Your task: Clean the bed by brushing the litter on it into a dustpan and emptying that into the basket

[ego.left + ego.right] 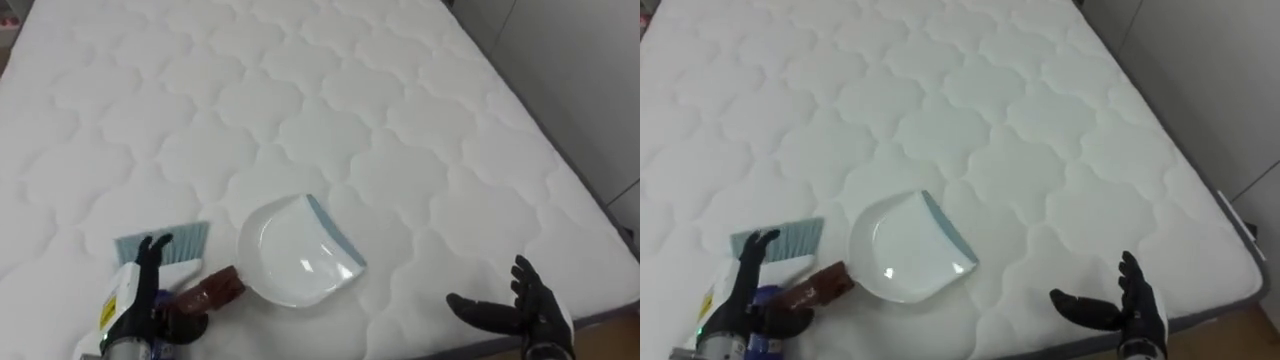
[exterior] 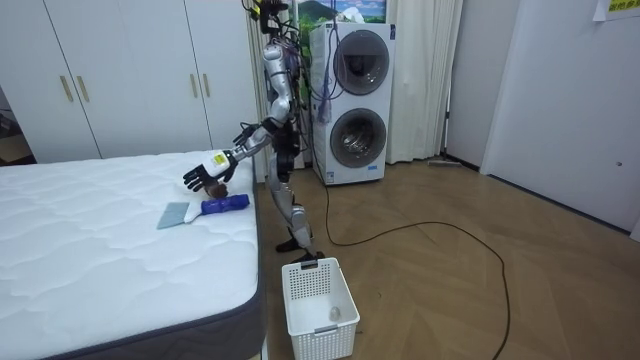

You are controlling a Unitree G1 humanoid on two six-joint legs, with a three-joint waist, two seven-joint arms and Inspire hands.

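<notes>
Well, I stand at the side of the bed (image 1: 350,100), close to its corner; the top of the bed is a white puffy mattress; a white dustpan (image 1: 295,255) lies flat on it, right in front of me; the dustpan has a pale blue strip along its straight edge; a brown handle (image 1: 215,287) sticks out from its near side, toward my left; a small brush (image 1: 170,243) with pale blue bristles lies just beside the dustpan, on its left; my left hand (image 1: 148,295) hangs over the brush and the brown handle; in the room view it is up off the bed; its fingers are loose and bent a little, and it holds nothing; my right hand (image 1: 525,310) is low on my right, near the edge of the bed, well apart from the dustpan; its fingers are spread wide and it holds nothing too; a white basket (image 2: 320,300) sits on the floor by my feet.
</notes>
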